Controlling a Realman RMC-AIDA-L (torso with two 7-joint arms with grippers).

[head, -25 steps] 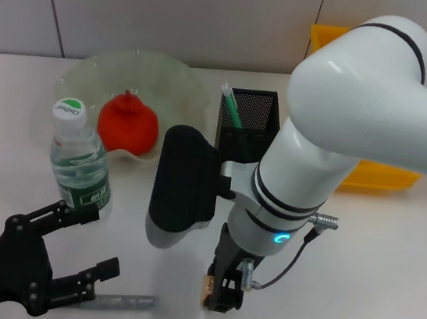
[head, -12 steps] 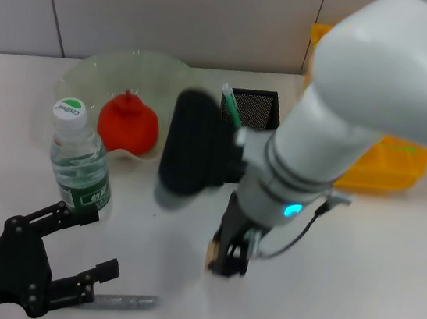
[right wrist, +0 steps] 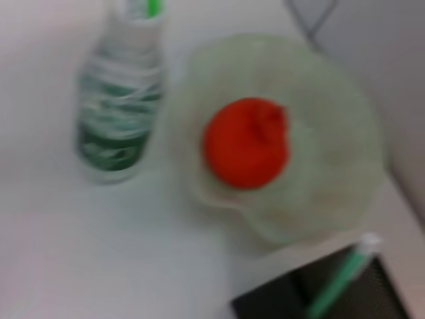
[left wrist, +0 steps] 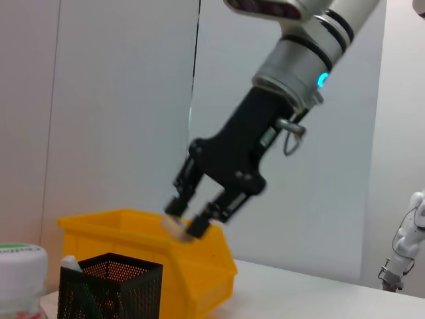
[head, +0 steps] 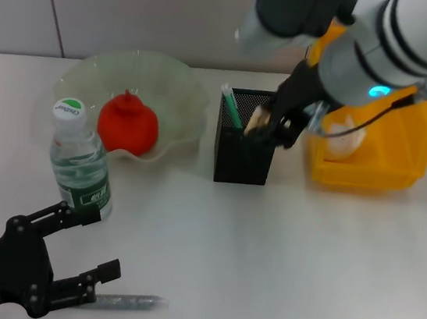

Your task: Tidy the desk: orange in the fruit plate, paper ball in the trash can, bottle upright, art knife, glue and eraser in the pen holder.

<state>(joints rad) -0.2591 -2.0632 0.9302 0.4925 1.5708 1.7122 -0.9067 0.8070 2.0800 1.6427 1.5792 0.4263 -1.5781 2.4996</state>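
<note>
Across the white worktop (head: 304, 250) under a grey panelled wall stand the bin (head: 390, 163), plate (head: 183, 92) with orange (head: 127, 125), holder (head: 243, 159) and upright green-labelled bottle (head: 79, 161), while the right tool (head: 269, 127) grips the eraser (head: 256, 119) above the holder and the left tool (head: 67, 254) rests spread.

The beige eraser (head: 259, 119) is hanging pinched just above the rim of the black mesh holder (head: 244, 148). The red-orange orange (head: 127, 125) is sitting in the pale green plate (head: 183, 92). The bottle (head: 79, 161) is standing upright. A white paper ball (head: 344, 144) is lying in the yellow bin (head: 379, 154).
</note>
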